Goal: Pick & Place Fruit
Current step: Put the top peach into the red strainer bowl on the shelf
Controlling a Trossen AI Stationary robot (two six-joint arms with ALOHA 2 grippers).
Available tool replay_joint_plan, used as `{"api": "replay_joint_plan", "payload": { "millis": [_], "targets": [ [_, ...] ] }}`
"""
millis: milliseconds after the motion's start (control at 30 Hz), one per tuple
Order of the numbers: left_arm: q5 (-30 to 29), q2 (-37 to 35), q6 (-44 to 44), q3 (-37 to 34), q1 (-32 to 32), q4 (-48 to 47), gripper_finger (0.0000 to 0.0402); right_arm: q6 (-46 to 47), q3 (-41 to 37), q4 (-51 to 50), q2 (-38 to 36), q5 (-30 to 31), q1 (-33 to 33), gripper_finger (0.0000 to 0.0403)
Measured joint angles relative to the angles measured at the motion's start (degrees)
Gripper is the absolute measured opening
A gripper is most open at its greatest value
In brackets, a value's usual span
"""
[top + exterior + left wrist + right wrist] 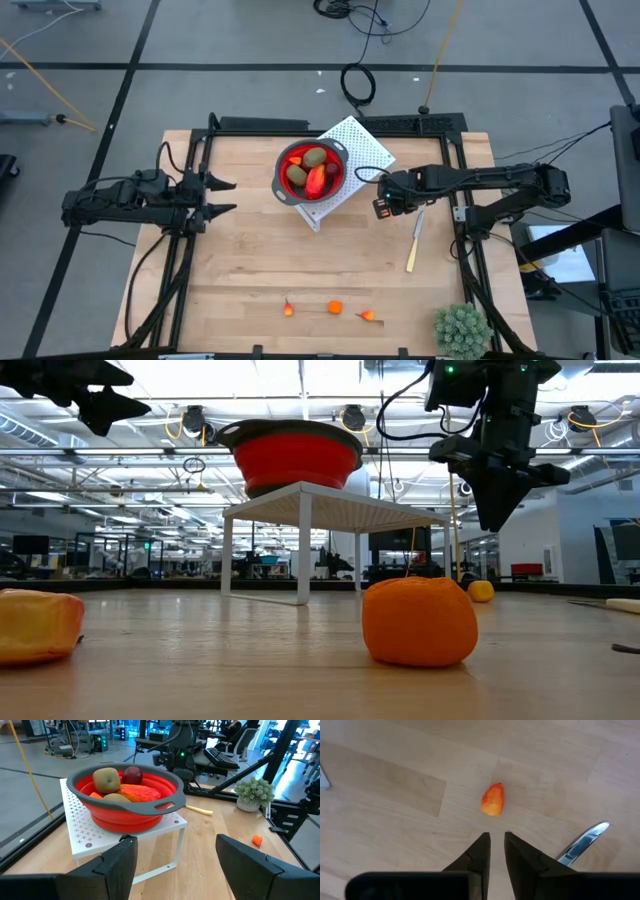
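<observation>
Your right gripper (381, 196) hangs above the table (240, 270) just right of the white perforated stand (358, 142), toward the back edge. Its fingers (481, 851) are nearly closed, a thin gap between the tips, nothing held. In the right wrist view one small orange fruit piece (493, 799) lies on the wood just past the tips, not touching them, with a knife blade (582, 842) off to the side.

The red colander (311, 169) sits on that stand, back centre of the table. In it you have two olive-brown ovals (106, 779), a dark red ball (132, 773) and the longer red-orange piece (139, 792).

Three small orange pieces (335, 307) lie loose in a row near the front edge, well apart from both arms.

The pale yellow-handled knife (415, 242) lies on the right half of the table, near your right gripper. The spiky green plant ball (462, 329) sits at the front right corner.

Your left gripper (222, 197) waits at the left edge, fingers (117, 860) spread wide, empty, pointing at the colander.
</observation>
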Motion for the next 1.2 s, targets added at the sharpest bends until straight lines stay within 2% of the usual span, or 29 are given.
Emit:
{"api": "replay_joint_plan", "payload": {
  "millis": [267, 800, 1200],
  "targets": [
    [0.02, 0.00, 0.02, 0.00, 0.00, 0.00, 0.0269, 1.88, 0.00, 0.02, 0.00, 0.25, 0.00, 0.0084],
    [0.01, 0.00, 0.04, 0.02, 0.00, 0.01, 0.0269, 3.11, 0.00, 0.63, 0.00, 1.94, 0.04, 0.0230],
    [0.00, 0.00, 0.04, 0.02, 0.00, 0.00, 0.0269, 9.77, 0.00, 1.95, 0.00, 6.03, 0.20, 0.0263]
  ]
}}
